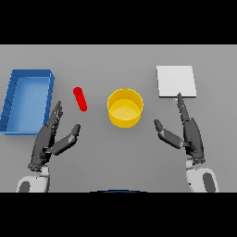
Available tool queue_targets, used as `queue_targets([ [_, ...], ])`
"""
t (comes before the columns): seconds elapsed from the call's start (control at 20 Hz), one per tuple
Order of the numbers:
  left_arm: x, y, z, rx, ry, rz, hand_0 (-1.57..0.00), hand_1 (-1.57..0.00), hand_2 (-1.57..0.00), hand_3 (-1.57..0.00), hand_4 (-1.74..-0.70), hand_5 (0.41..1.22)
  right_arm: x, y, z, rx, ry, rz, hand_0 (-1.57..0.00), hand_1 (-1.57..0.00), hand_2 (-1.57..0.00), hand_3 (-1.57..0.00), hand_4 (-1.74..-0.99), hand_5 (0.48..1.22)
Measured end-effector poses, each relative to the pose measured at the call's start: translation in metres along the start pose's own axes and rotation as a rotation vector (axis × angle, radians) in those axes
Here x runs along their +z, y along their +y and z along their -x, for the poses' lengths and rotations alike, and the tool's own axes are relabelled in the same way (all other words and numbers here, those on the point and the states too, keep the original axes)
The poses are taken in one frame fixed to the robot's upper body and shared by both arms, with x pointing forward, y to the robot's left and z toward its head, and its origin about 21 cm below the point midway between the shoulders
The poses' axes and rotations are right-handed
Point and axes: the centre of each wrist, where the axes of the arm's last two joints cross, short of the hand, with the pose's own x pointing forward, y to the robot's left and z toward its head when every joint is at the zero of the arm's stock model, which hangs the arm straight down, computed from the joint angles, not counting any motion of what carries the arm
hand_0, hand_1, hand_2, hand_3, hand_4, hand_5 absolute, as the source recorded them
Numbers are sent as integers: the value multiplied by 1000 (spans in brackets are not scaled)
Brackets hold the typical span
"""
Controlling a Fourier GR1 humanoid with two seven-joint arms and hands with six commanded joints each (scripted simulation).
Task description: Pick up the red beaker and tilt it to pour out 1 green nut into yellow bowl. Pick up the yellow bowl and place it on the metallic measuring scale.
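The red beaker (80, 98) is a narrow red tube on the table, left of centre, just beyond my left hand. The yellow bowl (125, 108) stands in the middle of the table; I see no nut in it. The metallic measuring scale (176, 81) is a pale square plate at the back right. My left hand (47, 138) rests open at the lower left, its fingertips a little short of the beaker. My right hand (190, 134) is open at the lower right, fingers pointing toward the scale's near edge. Neither hand touches anything.
A blue rectangular tray (10, 99) lies at the far left, beside my left hand. Grey table surface lies between the bowl and each hand.
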Motion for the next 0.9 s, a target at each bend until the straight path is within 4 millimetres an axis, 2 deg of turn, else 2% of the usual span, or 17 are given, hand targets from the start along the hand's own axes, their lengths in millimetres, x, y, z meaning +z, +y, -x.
queue_targets([
  [0.1,-5,0,3,-1,34,11,1,1,1,1,-1136,648,0,-2,-1,-11,-4,-13,1,1,1,1,-1163,624],
  [0.35,-42,-4,16,3,89,22,1,1,1,1,-1178,650,-8,-2,-3,-67,-6,-29,1,1,1,1,-1215,628],
  [0.55,-66,1,31,-23,102,27,1,1,1,1,-1178,637,1,-1,1,-72,-16,-38,1,1,1,1,-1229,626],
  [0.6,-77,0,29,-21,94,32,1,1,1,1,-1180,636,2,-4,1,-75,-17,-36,1,1,1,1,-1229,626],
  [0.9,-109,-6,28,-57,63,63,1,1,1,1,-1197,657,-2,-1,2,-88,-8,-30,1,1,1,1,-1227,630],
])
